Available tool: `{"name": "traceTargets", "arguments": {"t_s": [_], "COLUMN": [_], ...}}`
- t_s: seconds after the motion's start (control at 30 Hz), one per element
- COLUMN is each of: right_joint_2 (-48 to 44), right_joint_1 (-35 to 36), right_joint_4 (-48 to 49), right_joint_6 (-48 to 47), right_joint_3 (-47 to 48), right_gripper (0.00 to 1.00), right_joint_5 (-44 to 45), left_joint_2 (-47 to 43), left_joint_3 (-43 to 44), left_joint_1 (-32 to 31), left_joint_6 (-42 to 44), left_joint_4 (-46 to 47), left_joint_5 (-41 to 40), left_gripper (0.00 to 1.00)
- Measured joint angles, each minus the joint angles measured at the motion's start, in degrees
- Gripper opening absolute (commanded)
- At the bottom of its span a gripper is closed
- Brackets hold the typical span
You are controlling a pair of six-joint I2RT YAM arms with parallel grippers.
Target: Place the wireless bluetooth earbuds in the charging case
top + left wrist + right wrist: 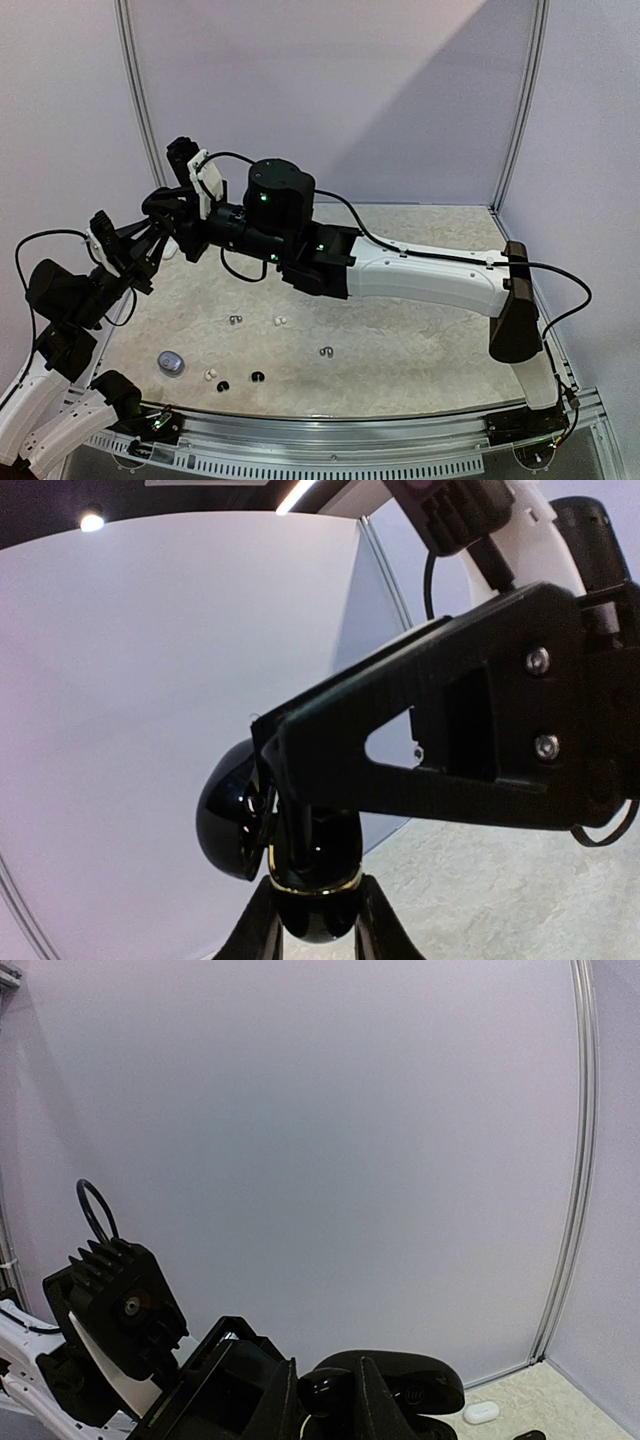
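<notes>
My left gripper [318,925] is shut on a glossy black charging case [315,880] with a gold rim and holds it up in the air, its lid [225,820] swung open to the left. My right gripper [328,1405] is shut on a small black earbud [325,1388] and sits right above the open case [420,1380]. In the top view the two grippers meet at the far left, the left one [138,250] below the right one [165,222]. Several tiny loose earbuds lie on the table: white [280,321], greyish [236,320], [326,351] and black [258,377].
A silvery grey case [171,362] lies on the table [420,340] at the near left, with a white bud [211,375] and a black bud [222,385] beside it. A white case [481,1412] lies near the back wall. The right arm [430,280] stretches across the table.
</notes>
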Motion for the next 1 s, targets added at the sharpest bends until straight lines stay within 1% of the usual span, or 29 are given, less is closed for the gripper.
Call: {"name": "traceTargets", "arguments": {"t_s": [0.63, 1.0], "right_joint_2": [0.35, 1.2], "right_joint_1": [0.26, 0.72], "right_joint_4": [0.31, 0.52], "right_joint_6": [-1.38, -3.3], "right_joint_3": [-0.09, -0.09], "right_gripper": [0.0, 0.0], "right_joint_5": [2.23, 5.79], "left_joint_2": [-0.35, -0.72], "left_joint_3": [0.0, 0.0], "left_joint_1": [0.0, 0.0], "left_joint_6": [-2.51, -3.02], "left_joint_4": [-0.57, -2.64], "left_joint_5": [-0.81, -1.33], "left_gripper": [0.0, 0.0]}}
